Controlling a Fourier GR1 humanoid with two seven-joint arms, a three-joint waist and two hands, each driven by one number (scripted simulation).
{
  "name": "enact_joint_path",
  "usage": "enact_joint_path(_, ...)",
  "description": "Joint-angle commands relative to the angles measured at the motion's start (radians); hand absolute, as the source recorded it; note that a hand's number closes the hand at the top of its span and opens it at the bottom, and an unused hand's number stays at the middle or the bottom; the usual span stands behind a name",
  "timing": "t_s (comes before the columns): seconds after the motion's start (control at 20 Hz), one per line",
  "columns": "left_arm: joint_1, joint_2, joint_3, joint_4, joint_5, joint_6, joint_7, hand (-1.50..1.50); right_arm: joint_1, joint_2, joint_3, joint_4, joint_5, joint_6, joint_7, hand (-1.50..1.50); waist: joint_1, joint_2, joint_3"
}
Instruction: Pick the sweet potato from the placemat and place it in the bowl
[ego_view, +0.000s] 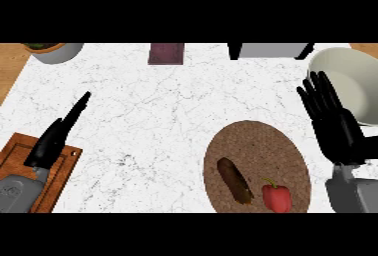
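Brown sweet potato (235, 180) lies left of the open-fingered right hand (336, 125).

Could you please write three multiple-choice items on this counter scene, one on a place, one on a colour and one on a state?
1. Where does the sweet potato lie?
A. in the bowl
B. on the placemat
C. on the wooden board

2. What colour is the pepper beside it?
A. red
B. yellow
C. green

3. How is the right hand?
A. curled round the sweet potato
B. open, holding nothing
C. pressed flat on the placemat

Answers:
1 B: the sweet potato rests on the round brown placemat, left of the pepper; the bowl shows nothing inside.
2 A: the pepper is red with a green stem.
3 B: the right hand has straight fingers, between placemat and bowl.
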Motion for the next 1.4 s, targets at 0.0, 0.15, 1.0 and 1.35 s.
enact_joint_path(0.0, -0.031, -0.051, 0.005, -0.007, -0.009, 0.033, 0.047, 0.0, -0.045, -0.006, 0.095, 0.098, 0.03, 0.126, -0.016, 1.5, 0.014, -0.031, -0.007)
enact_joint_path(0.15, -0.085, -0.072, 0.061, -0.056, 0.038, 0.072, 0.031, 0.0, -0.158, -0.101, 0.25, 0.048, 0.01, 0.356, 0.114, 1.5, 0.101, -0.028, -0.009)
enact_joint_path(1.0, -0.077, -0.151, 0.111, -0.177, 0.047, 0.201, 0.19, 0.0, -0.51, -0.335, 0.484, 0.145, 0.553, 0.747, -0.349, -1.5, 0.029, -0.036, -0.008)
enact_joint_path(1.35, -0.108, -0.124, 0.149, -0.193, 0.055, 0.184, 0.246, 0.0, -0.646, -0.237, 0.687, 0.094, 0.742, 0.779, -0.165, -1.5, 0.021, -0.039, -0.009)
